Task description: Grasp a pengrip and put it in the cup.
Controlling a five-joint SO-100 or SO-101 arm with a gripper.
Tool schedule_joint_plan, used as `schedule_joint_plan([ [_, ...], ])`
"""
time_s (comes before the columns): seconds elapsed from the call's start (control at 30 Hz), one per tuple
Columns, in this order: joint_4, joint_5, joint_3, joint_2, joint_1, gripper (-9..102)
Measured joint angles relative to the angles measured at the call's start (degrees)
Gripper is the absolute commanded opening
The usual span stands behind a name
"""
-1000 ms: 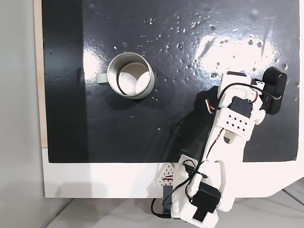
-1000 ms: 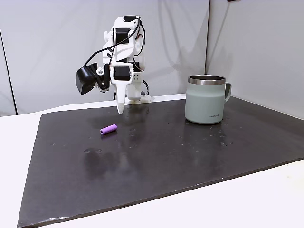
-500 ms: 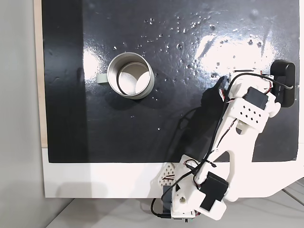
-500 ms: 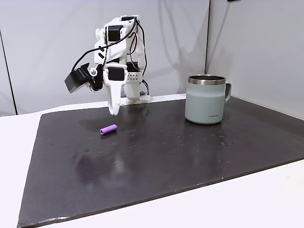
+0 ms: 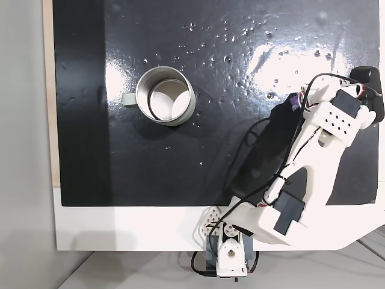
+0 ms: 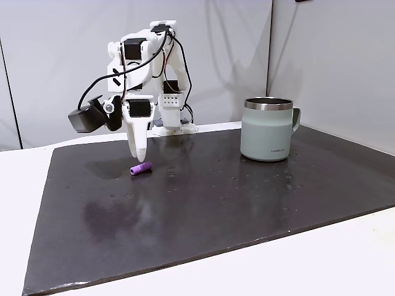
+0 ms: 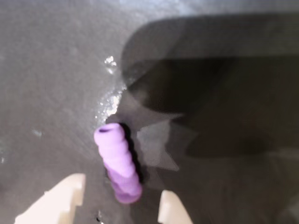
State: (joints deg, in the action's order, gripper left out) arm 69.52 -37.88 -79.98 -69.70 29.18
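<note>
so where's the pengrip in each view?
A fixed view, from above: a purple sliver of the pengrip at right, peeking out beside the white arm.
A fixed view, from the side: left of centre on the dark mat, just under the gripper, pengrip at.
Wrist view: low centre, between the two white fingertips.
Shared landmark: the gripper right above it.

The purple ribbed pengrip (image 6: 141, 168) lies flat, well apart from the upright grey-green cup (image 6: 269, 129).
</note>
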Motion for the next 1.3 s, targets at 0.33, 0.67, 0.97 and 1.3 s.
schedule_joint_plan([
  [0.33, 0.7, -4.04, 2.02, 4.04, -0.18, 20],
  [0.67, 0.88, -7.21, 5.45, 7.91, -0.18, 0],
  [0.97, 3.25, -7.03, 5.45, 7.82, -0.18, 0],
  [1.3, 8.88, 2.81, -3.34, -11.6, -11.25, 0],
])
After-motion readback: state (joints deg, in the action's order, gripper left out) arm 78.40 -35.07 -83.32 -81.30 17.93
